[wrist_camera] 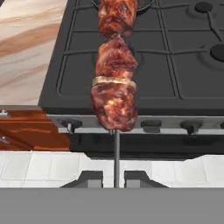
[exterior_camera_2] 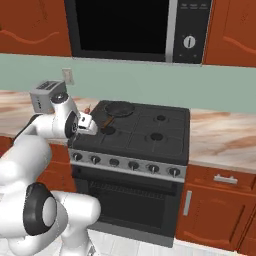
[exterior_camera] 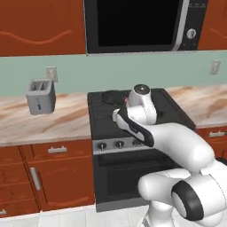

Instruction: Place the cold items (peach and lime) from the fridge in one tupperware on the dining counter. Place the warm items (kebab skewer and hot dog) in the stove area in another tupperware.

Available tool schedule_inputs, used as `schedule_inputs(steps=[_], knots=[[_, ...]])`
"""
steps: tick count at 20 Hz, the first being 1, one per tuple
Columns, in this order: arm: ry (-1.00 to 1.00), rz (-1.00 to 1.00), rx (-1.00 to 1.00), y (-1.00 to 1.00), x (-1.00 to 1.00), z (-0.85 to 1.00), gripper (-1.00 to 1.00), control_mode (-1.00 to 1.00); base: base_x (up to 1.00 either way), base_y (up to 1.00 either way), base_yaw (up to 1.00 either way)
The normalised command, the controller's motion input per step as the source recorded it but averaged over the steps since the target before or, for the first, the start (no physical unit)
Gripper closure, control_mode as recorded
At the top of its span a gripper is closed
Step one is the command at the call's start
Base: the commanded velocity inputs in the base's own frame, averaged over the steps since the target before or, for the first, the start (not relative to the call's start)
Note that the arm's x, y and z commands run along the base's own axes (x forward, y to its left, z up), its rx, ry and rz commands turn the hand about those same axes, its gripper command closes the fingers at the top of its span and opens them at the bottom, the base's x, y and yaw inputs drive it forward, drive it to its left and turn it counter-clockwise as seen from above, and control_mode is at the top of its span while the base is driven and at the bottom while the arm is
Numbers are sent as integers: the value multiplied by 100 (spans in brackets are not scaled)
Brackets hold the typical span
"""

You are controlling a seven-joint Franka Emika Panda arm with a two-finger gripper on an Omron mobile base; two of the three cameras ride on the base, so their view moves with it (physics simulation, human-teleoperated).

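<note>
The kebab skewer (wrist_camera: 114,65) carries several chunks of browned meat on a thin stick. In the hand view it hangs lengthwise above the front left of the dark stove (wrist_camera: 175,65). My gripper (wrist_camera: 116,178) is shut on the bare end of the stick. In the right base view the gripper (exterior_camera_2: 91,125) is held over the stove's (exterior_camera_2: 145,130) front left corner, with the kebab skewer (exterior_camera_2: 106,121) pointing toward the burners. The stove (exterior_camera: 99,117) stands between red-brown cabinets, and my arm hides the gripper in the left base view.
A dark pan (exterior_camera_2: 119,107) sits on the back left burner. A grey toaster (exterior_camera: 41,95) stands on the light worktop left of the stove. A black microwave (exterior_camera: 142,24) hangs above. Bare worktop (exterior_camera_2: 225,140) lies right of the stove.
</note>
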Motion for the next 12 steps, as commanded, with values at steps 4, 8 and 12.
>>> schedule_inputs(steps=[4, 8, 12], knots=[[0, 0, 0, 0, 0, 0, 100, 100, -80, 67, 37], [0, 0, 0, 0, 0, 0, 100, 100, -60, 75, 53], [0, 0, 0, 0, 0, 0, 100, 100, -51, 72, 60]])
